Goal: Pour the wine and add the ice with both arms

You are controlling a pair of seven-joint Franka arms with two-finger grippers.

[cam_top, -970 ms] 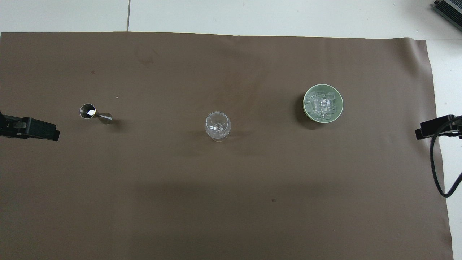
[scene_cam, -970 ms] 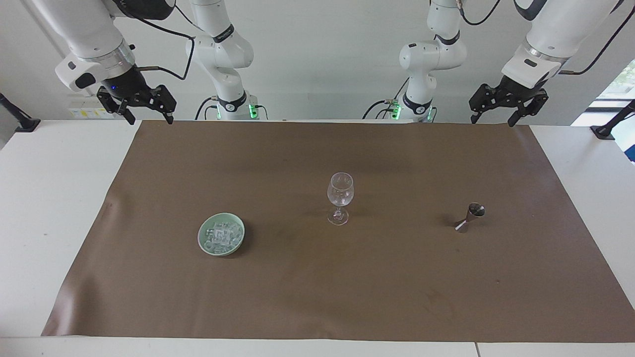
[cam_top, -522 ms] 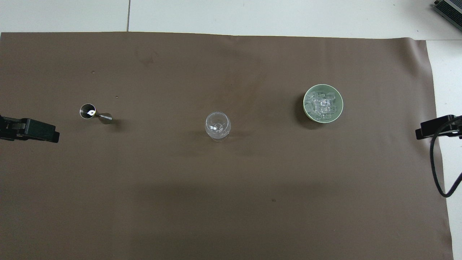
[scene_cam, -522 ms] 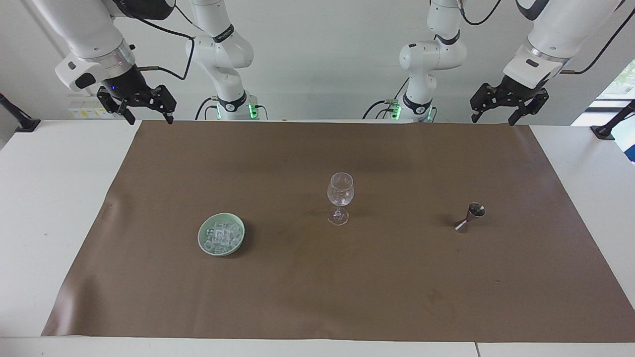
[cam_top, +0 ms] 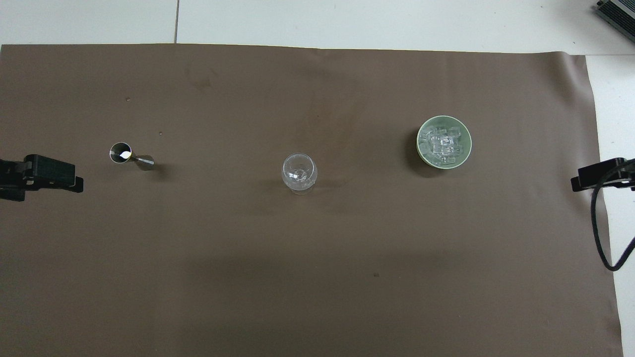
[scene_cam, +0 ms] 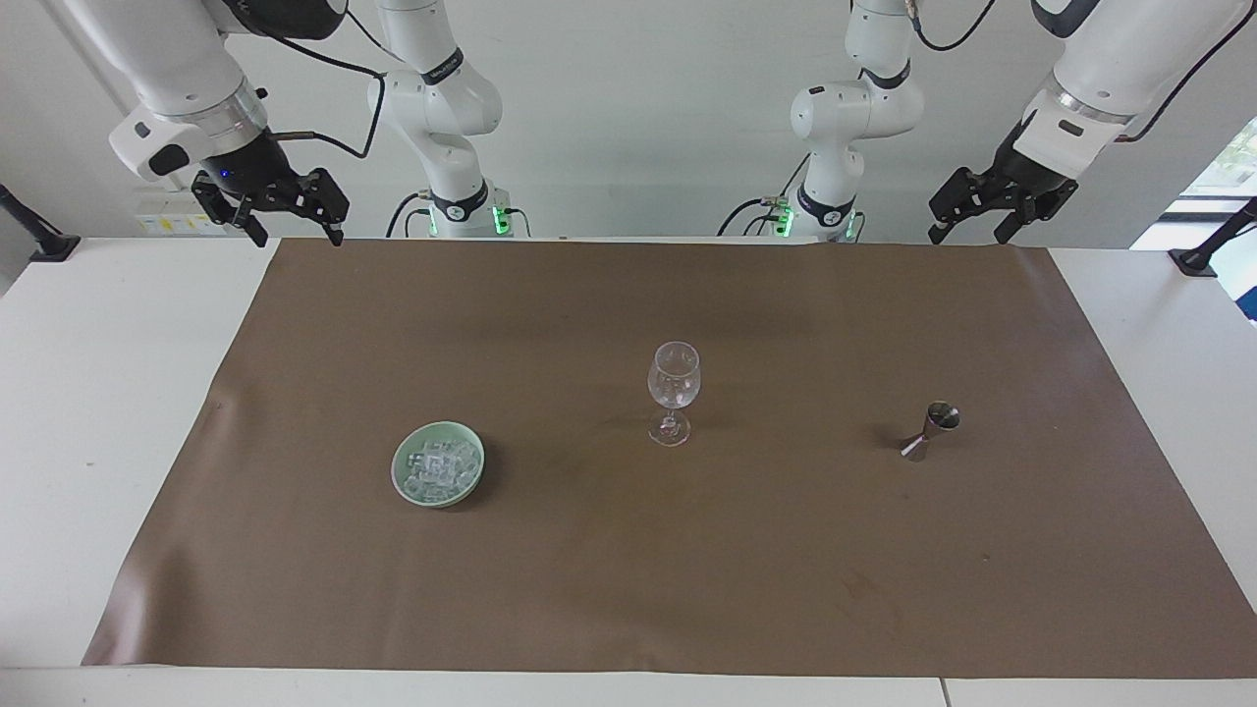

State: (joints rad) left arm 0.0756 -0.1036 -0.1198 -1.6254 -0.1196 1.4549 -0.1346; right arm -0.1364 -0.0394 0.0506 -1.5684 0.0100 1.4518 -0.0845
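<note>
A clear wine glass (scene_cam: 674, 388) (cam_top: 299, 172) stands upright and empty mid-mat. The ice (scene_cam: 439, 462) (cam_top: 443, 143) is heaped in a pale green dish (scene_cam: 398, 473) toward the right arm's end. A small steel jigger (scene_cam: 931, 430) (cam_top: 130, 156) stands toward the left arm's end. Wine itself is hidden; the jigger's cup shows only a glint. My right gripper (scene_cam: 298, 236) (cam_top: 593, 177) hangs open by the middle of the mat's right edge. My left gripper (scene_cam: 967, 234) (cam_top: 54, 177) hangs open over the mat's edge by its own base. Both hold nothing.
A brown mat (scene_cam: 687, 570) covers most of the white table (scene_cam: 88, 412). Black clamp mounts (scene_cam: 44, 241) sit at the table's two ends near the robots. A black cable (cam_top: 598, 233) loops down from the right arm.
The left arm's wrist has turned slightly, its gripper shifting a little. The right arm and the objects on the mat have not moved.
</note>
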